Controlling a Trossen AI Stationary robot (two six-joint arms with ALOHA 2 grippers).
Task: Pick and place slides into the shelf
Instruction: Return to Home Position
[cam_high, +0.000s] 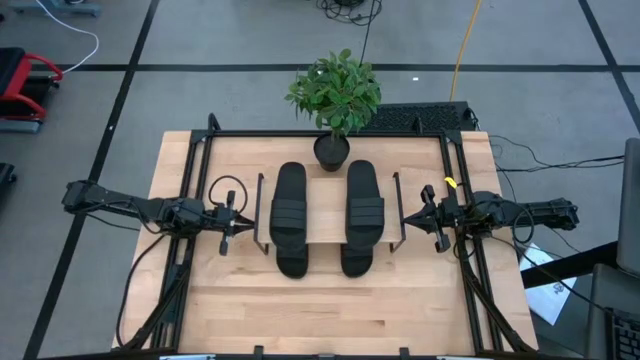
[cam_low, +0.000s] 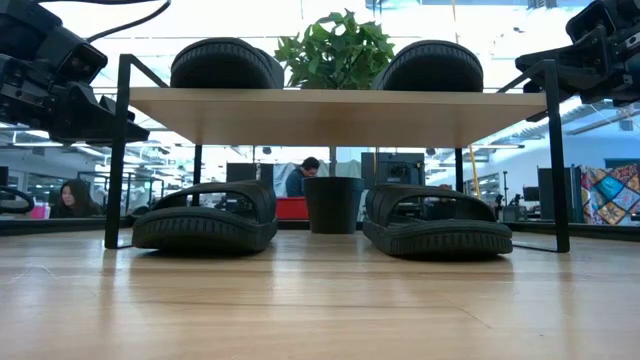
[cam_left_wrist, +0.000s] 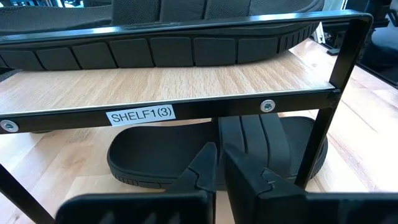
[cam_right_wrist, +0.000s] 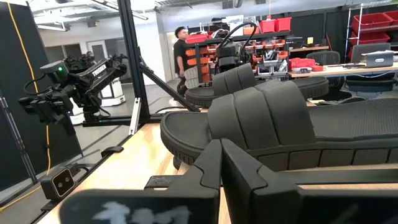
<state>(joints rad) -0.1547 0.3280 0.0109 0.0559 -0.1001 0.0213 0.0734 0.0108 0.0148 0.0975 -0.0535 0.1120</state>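
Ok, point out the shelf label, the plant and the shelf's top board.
shelf label (cam_left_wrist: 141, 114): left wrist view, middle of the white sticker.
plant (cam_high: 335, 88): high view, on its leaves.
top board (cam_low: 340, 118): low view, on its underside.

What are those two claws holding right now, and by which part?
Nothing. The left gripper and right gripper are shut and empty, one either side of the shelf, clear of the slides.
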